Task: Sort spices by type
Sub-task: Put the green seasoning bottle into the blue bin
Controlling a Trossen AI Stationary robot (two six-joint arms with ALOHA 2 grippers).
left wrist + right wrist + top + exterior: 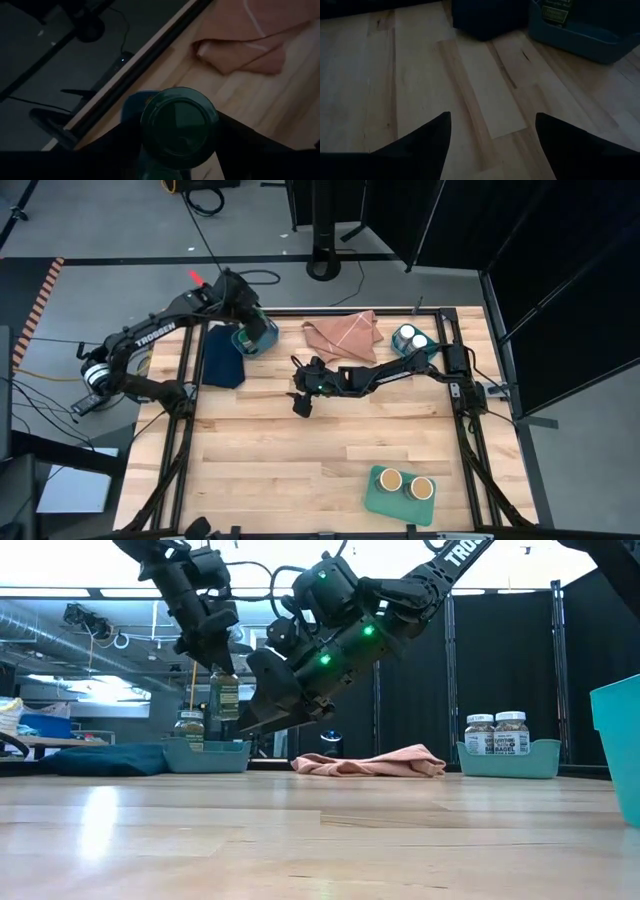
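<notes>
From above we see a pale butcher-block table (300, 450) of jointed wood strips in a black metal frame, standing on grey floor with cables and dark curtain panels around it. The left gripper (250, 320) hangs over a teal bin (262, 335) at the far left edge, beside a folded navy cloth (222, 357); a crumpled salmon cloth (343, 335) lies at the far middle. A second teal bin (405, 350) at far right holds two white-lidded jars (412, 338), and a flat green tray (400, 498) near the front carries two tan-topped jars (405, 483). The right gripper (303, 395) hovers over bare wood at mid-table. From table height we see a workshop with ceiling ducts behind; the left gripper is clenched on a green-lidded jar (224, 695) held above the bin, where another green-lidded jar (190, 730) stands. The left wrist view looks down on that held jar's round, glossy dark green lid (178, 125), gripped between the fingers (245, 145). In the right wrist view we see the right gripper's two dark pointed fingers (427, 140) spread apart over smooth plank grain, holding nothing.
</notes>
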